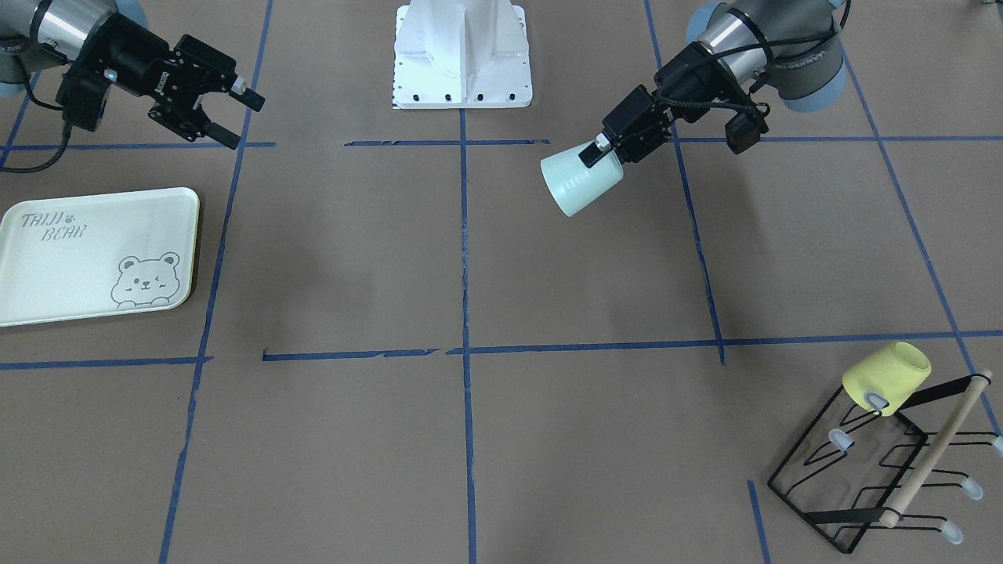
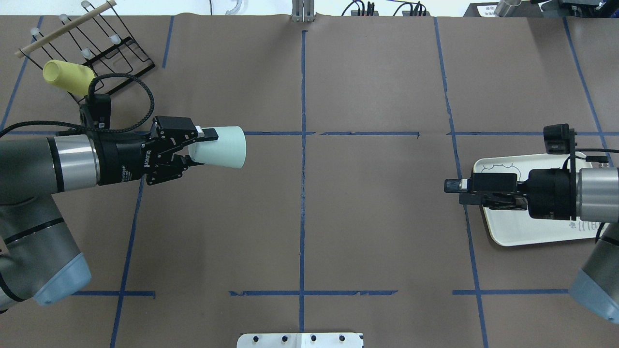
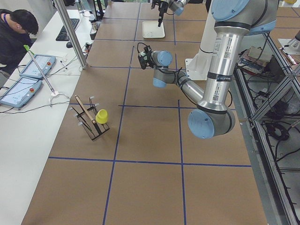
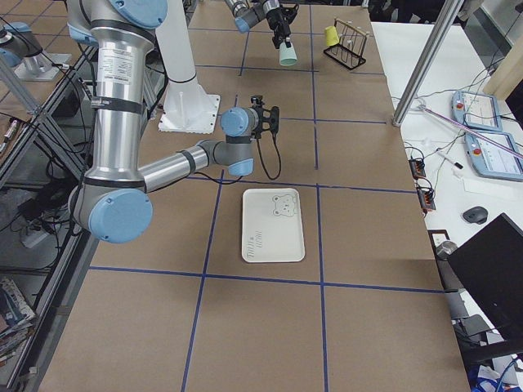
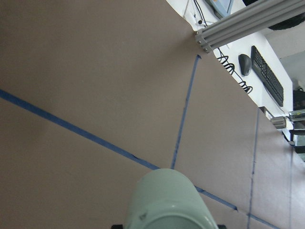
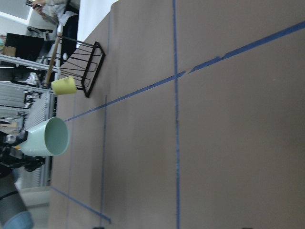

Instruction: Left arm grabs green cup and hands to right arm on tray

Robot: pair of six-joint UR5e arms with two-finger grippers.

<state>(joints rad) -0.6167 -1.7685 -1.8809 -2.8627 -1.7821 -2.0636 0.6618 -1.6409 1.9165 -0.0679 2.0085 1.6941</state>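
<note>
My left gripper (image 2: 200, 147) is shut on the base end of the green cup (image 2: 223, 147) and holds it on its side above the table, mouth pointing toward the table's middle. The cup also shows in the front view (image 1: 578, 186), the left wrist view (image 5: 167, 200) and the right wrist view (image 6: 47, 138). My right gripper (image 2: 452, 187) is open and empty, in the air at the tray's (image 2: 527, 234) inner edge, pointing toward the cup across a wide gap. In the front view the right gripper (image 1: 240, 118) hangs above and behind the tray (image 1: 70, 258).
A yellow cup (image 1: 887, 376) hangs on a black wire rack (image 1: 854, 478) with a wooden bar at the far corner on my left side. The white robot base plate (image 1: 462, 63) sits at the table's near edge. Blue tape lines (image 2: 303, 169) cross the brown table.
</note>
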